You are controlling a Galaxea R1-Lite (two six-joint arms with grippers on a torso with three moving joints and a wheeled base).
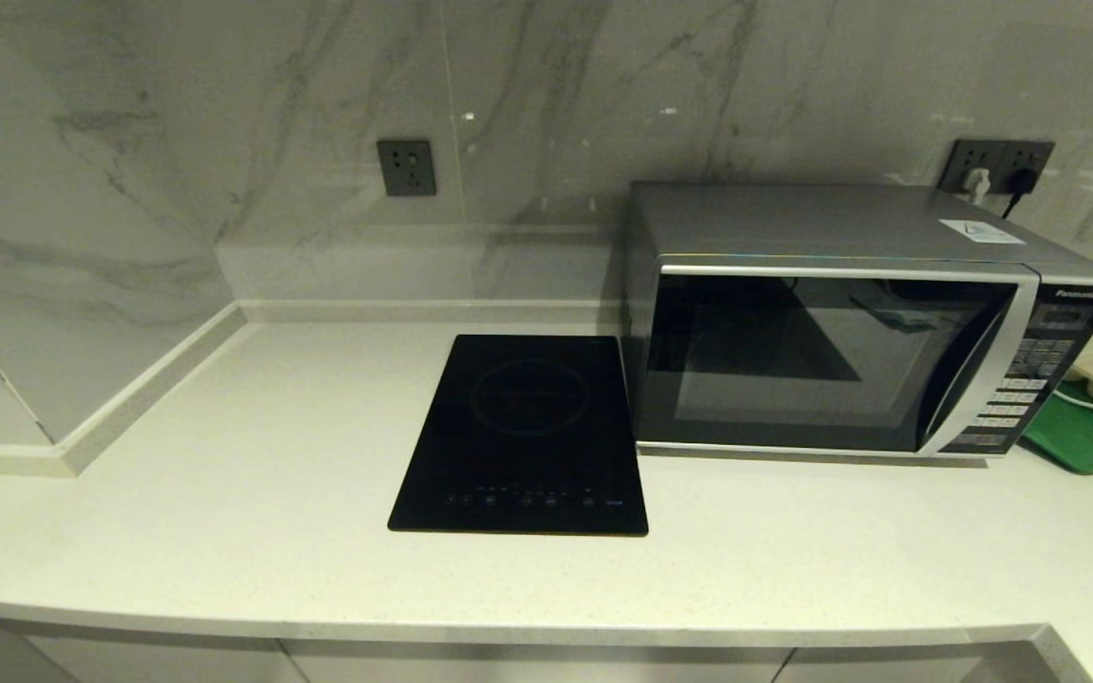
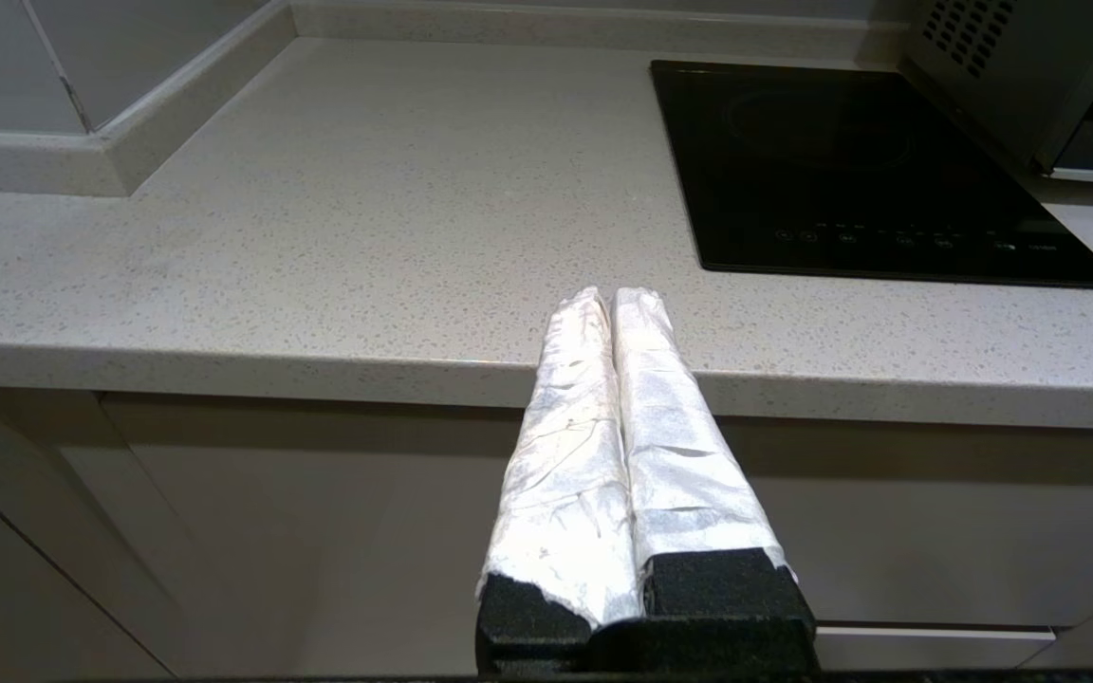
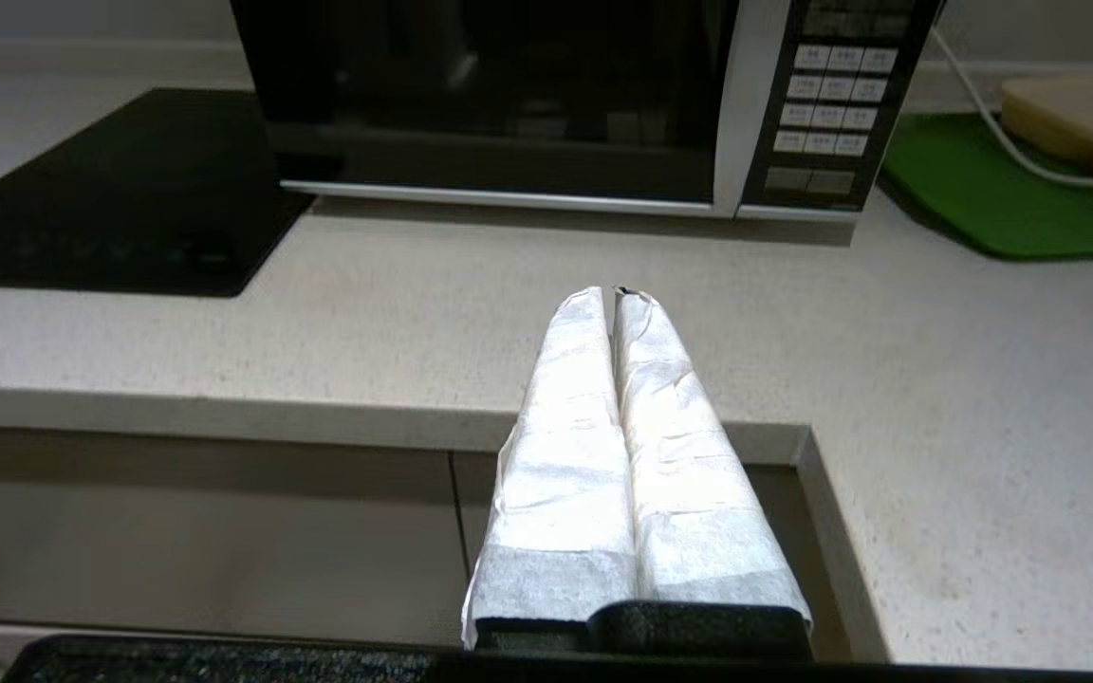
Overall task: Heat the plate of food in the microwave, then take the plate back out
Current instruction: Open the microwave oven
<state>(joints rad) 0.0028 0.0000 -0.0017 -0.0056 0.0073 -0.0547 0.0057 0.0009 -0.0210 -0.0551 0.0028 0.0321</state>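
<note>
We see lots of bare counter [image 1: 252,446] on the left. The flat black hob [image 1: 525,436] sits low beside the microwave [image 1: 850,323], whose shut door [image 1: 817,356] blocks the way in. A green tray [image 1: 1092,436] fills the right corner.

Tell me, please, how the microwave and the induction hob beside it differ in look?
The microwave is a tall silver-grey box with a keypad; the induction hob is a flat black slab. The microwave stands against the wall, the hob nearer the counter's front. Both have dark glossy faces.
</note>
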